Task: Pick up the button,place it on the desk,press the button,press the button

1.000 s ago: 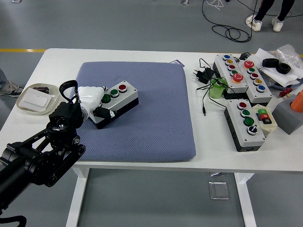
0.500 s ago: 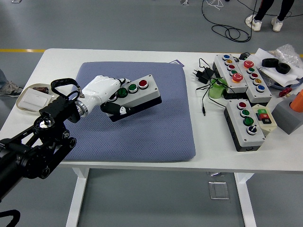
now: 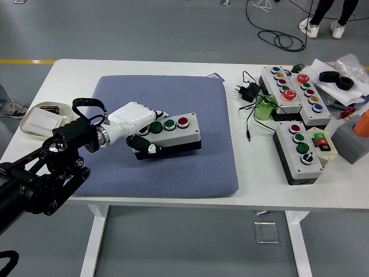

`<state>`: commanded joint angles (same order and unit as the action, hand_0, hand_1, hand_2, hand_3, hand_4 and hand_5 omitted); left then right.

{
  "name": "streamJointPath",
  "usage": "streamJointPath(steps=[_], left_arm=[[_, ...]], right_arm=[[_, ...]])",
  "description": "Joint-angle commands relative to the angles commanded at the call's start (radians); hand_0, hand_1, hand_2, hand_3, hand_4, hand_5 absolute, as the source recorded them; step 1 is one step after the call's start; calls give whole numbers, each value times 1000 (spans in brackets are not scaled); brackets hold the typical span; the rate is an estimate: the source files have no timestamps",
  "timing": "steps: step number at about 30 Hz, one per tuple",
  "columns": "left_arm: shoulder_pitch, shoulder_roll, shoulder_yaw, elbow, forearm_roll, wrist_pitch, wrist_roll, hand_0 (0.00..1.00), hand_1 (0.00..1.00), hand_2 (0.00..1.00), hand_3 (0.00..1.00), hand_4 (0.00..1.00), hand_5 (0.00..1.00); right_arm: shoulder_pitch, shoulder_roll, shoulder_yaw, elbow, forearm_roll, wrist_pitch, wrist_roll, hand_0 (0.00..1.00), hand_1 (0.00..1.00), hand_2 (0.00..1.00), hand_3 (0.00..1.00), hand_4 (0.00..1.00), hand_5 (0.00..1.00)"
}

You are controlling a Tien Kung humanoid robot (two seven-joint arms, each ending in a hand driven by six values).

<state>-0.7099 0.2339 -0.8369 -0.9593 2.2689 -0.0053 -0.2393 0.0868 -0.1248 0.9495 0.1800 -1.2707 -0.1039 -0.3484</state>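
The button box [image 3: 173, 134] is grey on top with a black base and carries two green buttons and a red one. It sits low over the blue-grey mat [image 3: 190, 167], near its middle; I cannot tell if it touches the mat. My left hand [image 3: 138, 124], white with a black arm, is shut on the box's left end, fingers over its top and thumb on its front side. The right arm is out of view.
At the right of the white table [image 3: 173, 68] lie other button boxes [image 3: 300, 151] [image 3: 291, 88], a black charger with cable [image 3: 247, 92], a green cup [image 3: 263, 109] and an orange cone [image 3: 362, 123]. A shallow tray [image 3: 43, 120] sits at the left edge.
My left hand has carried the button box right, toward the mat's middle, and brought it from tilted to nearly level and lower.
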Motion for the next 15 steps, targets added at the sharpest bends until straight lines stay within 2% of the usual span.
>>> streamJointPath(steps=[4,5,7,10,11,15], left_arm=[[0,-1,4,-4,0,-20,0,647,588,519,548,104,2],[0,-1,4,-4,0,-21,0,734,741,730,720,248,2],[-1,-1,4,-5,0,-45,0,734,741,730,720,248,2],[-2,2,5,-4,0,-51,-7,734,741,730,720,248,2],[-3,3,7,-5,0,-50,-10,855,827,827,781,285,2],[-3,5,10,-6,0,-46,-14,855,827,827,781,285,2]], right_arm=[[0,1,3,0,-2,0,0,643,451,615,559,303,217],[0,1,3,0,-2,0,0,642,451,615,559,303,216],[0,1,4,0,-4,0,0,642,451,615,559,303,216],[1,0,6,0,-8,1,-1,642,451,615,559,303,216],[1,0,6,0,-8,1,0,642,451,615,560,304,216],[2,1,6,0,-8,1,0,642,451,615,560,304,216]])
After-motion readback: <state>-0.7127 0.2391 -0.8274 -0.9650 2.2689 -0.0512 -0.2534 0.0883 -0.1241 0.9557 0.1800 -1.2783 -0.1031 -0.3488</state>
